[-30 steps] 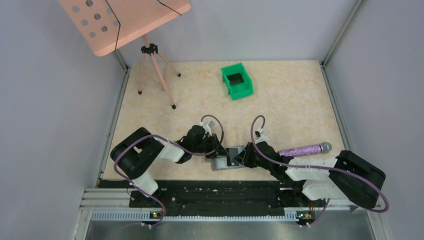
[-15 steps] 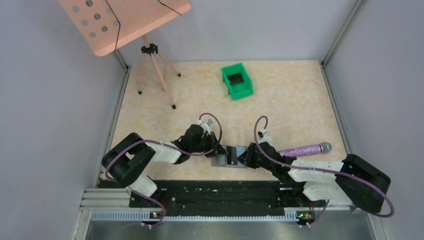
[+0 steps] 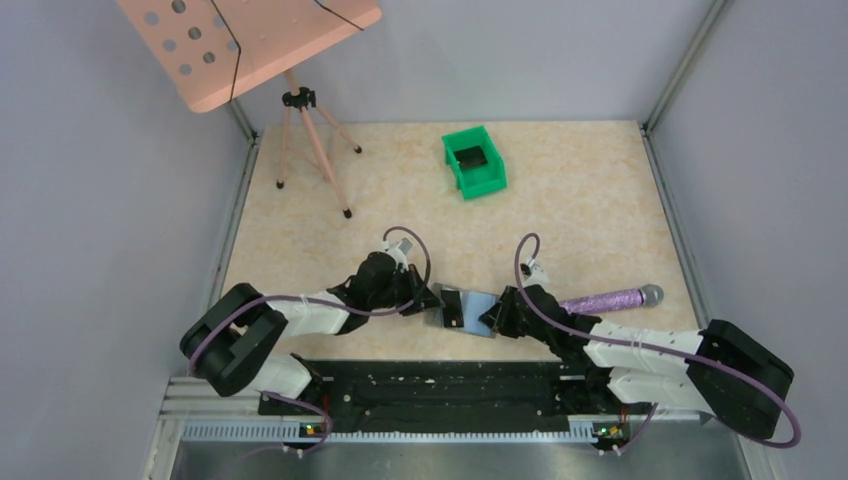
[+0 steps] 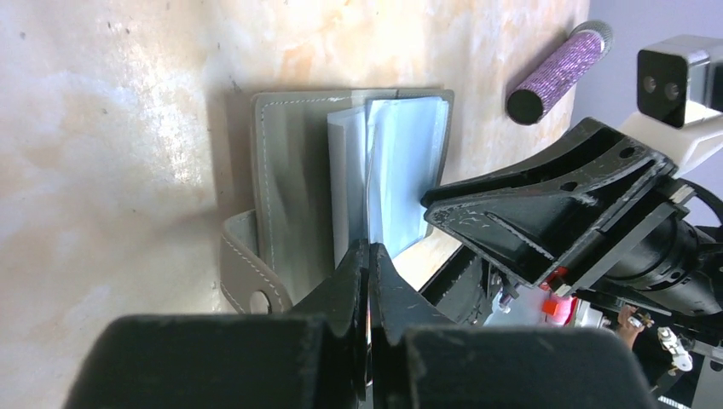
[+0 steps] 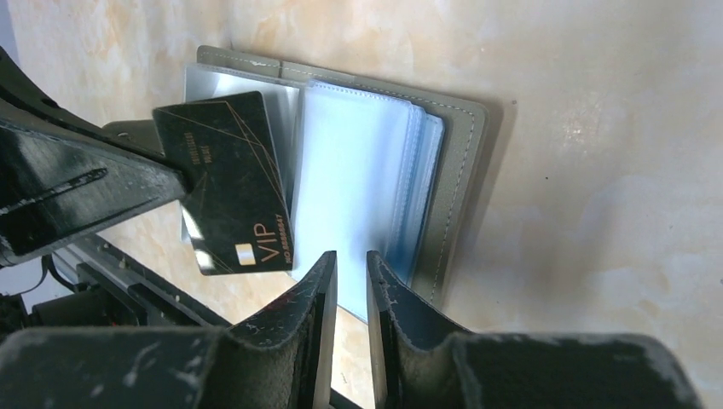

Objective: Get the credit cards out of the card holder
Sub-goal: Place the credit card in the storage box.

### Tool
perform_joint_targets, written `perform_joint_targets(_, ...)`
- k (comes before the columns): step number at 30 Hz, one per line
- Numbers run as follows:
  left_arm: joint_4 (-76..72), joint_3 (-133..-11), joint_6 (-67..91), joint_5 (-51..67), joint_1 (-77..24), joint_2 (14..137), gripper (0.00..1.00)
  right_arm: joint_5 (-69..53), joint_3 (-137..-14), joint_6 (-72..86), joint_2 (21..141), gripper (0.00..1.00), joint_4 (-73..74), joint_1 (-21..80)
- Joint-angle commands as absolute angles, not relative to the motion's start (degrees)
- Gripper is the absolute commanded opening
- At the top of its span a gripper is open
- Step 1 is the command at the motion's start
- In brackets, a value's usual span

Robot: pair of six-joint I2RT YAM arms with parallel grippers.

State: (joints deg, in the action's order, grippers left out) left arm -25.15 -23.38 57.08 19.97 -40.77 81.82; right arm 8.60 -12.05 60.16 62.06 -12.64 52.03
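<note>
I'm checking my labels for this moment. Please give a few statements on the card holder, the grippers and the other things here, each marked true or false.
1. The card holder lies open on the table. True.
2. The left gripper pinches a black card. True.
3. The purple cylinder lies in the green bin. False: it lies on the table, apart from the bin.
4. The right gripper hangs clear of the card holder. False: it is closed on the holder's clear sleeves.

centre: card holder (image 3: 465, 310) between left tool (image 3: 432, 303) and right tool (image 3: 492, 320) | right: purple cylinder (image 3: 605, 299) (lying flat) | far: green bin (image 3: 487, 186)
</note>
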Motion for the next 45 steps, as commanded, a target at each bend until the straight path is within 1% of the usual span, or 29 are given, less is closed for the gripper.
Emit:
perform_joint_targets(1,-23.8,-23.8,54.2,19.5,-39.8,77.1,0.00,8.4,-15.2,54.4,59.0,0.21,-8.1,51.4)
perform_joint_targets(7,-12.8,-29.6,47.8,22.6,-39.8,72.1,0.00,9.2,-20.8,45.5,53.4,0.24,0.0,51.2)
perform_joint_targets(11,-9.1,-30.9,45.1,24.4,-39.8,68.1,0.00,8.7,-24.3,39.6,47.9,0.28,5.0,51.1)
perform_joint_targets(15,-6.3,-31.9,42.4,28.4,-39.8,65.3,0.00,7.9,-27.5,34.4,45.3,0.31,8.9,50.2)
perform_joint_targets(18,-5.2,-31.9,40.2,31.9,-39.8,63.2,0.00,0.8,-29.0,31.8,44.0,0.35,9.0,47.2)
perform_joint_targets(24,-2.1,-32.5,34.4,40.2,-39.8,59.5,0.00,-22.7,-29.9,31.8,42.6,0.43,3.8,40.3)
perform_joint_targets(27,1.5,-33.8,32.1,43.0,-39.9,59.2,0.00,-29.4,-30.0,32.3,43.4,0.50,1.2,38.6)
perform_joint_targets(28,1.6,-33.9,32.2,43.4,-39.8,59.2,0.00,-31.4,-30.1,32.3,44.0,0.51,0.5,38.4)
perform_joint_targets(30,0.5,-33.6,33.2,45.0,-39.9,59.2,0.00,-33.6,-30.5,32.1,45.9,0.51,0.4,38.4)
perform_joint_targets(35,-1.8,-33.9,34.1,47.1,-39.9,58.5,0.00,-41.7,-29.2,34.4,50.3,0.50,-7.8,38.4)
perform_joint_targets(41,-2.6,-33.5,34.2,48.4,-39.9,58.2,0.00,-44.0,-28.3,35.2,54.5,0.51,-11.4,38.4)
perform_joint_targets(45,-2.4,-33.6,34.1,48.5,-39.9,58.3,0.00,-45.0,-27.5,35.6,55.5,0.45,-13.0,38.4)
